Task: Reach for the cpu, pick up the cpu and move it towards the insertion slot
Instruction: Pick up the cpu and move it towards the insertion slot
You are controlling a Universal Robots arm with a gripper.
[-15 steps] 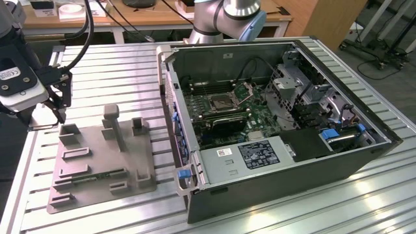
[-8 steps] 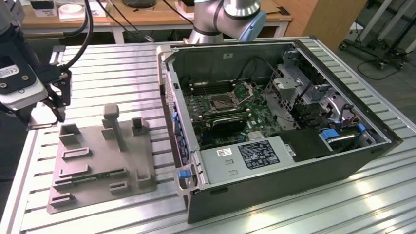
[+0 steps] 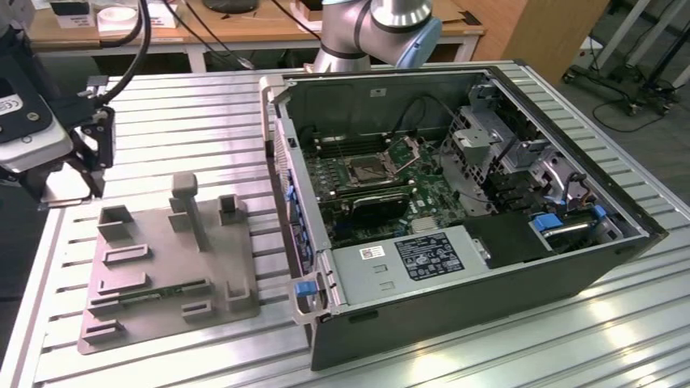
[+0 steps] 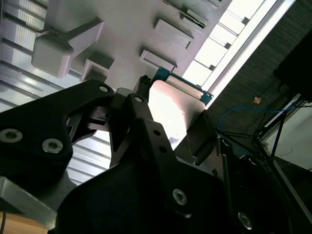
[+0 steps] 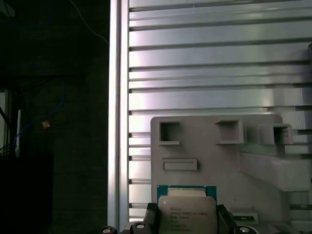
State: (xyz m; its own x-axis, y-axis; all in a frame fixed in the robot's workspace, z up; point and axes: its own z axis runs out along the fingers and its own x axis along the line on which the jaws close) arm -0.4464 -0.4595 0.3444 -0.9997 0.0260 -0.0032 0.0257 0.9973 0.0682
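So the big slatted metal table [image 3: 183, 121] carries everything. The open PC case [image 3: 485, 299] lies on its side and takes up most of the half toward the exterior view's right. The arm [image 3: 377, 32] comes up just behind its far edge. The grey plastic fixture [image 3: 151, 250] sits near the table's edge at the exterior view's left, well apart from the case's innards. A narrow green memory stick [image 3: 161, 293] lies in one of its recesses toward the near edge.

The gripper [image 3: 67, 187] hangs over the far corner of the fixture, right by that left table edge. In both wrist views the black fingers [image 5: 151, 215] are pinched on opposite sides of the cpu [image 5: 186, 214] [image 4: 170, 105]. Its silvery top faces the first wrist camera and a green rim peeks out around it. The chip has cleared the fixture.

The insertion slot [image 3: 364, 170] is inside the case on the green board. Its dark centre is exposed and its metal frame [image 3: 415, 149] is tipped up beside it. It's well apart from the chip.
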